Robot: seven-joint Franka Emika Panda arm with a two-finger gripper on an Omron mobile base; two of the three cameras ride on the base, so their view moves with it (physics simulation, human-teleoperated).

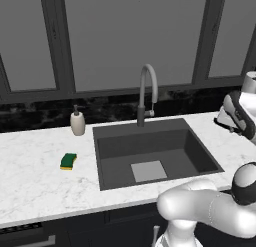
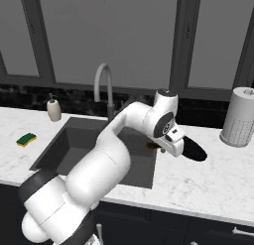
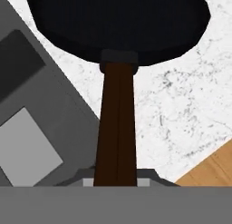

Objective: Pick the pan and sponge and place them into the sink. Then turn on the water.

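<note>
White marble table (image 1: 40,191): pincer (image 3: 115,180) clamped on round black frying pan's (image 3: 118,23) handle; next, carry it over the dark grey sink (image 1: 200,153).

White glossy rounded arm (image 2: 104,159) segments, dark grey joint bands.

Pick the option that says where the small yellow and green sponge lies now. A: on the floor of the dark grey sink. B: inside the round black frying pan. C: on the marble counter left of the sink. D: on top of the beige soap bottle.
C: the small yellow and green sponge lies flat on the white marble counter, left of the dark grey sink.
</note>
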